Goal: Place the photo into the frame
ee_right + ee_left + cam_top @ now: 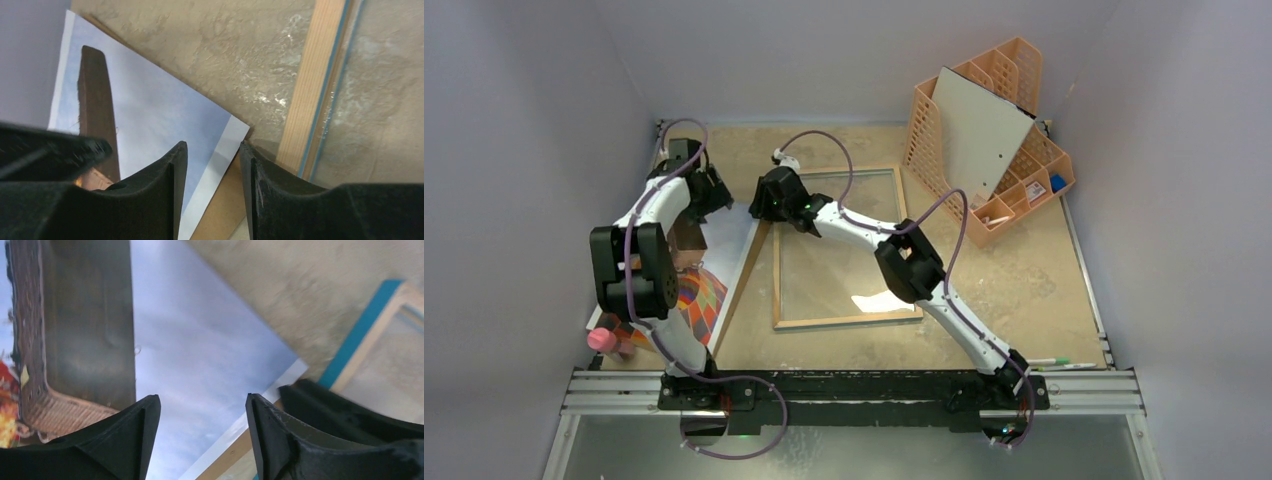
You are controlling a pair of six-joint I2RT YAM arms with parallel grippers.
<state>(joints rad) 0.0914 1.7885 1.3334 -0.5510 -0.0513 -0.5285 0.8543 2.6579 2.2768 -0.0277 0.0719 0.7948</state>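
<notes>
Left gripper (pixel 202 405): we see its jaws spread above the pale sky of the photo (pixel 200 340), holding nothing.
Right gripper (pixel 212 150): jaws parted over the photo's white-bordered corner; we see nothing pinched.
Photo: lies flat at the left of the table (pixel 1024 290), on a brown backing board (pixel 740 285), just beside the frame (pixel 839 320).
Frame: lies mid-table, wood-coloured back up, with its blue edge showing.

light: bright, even | glare: white patch on frame (pixel 844 321) glass (near edge) | left wrist view: slightly blurred
</notes>
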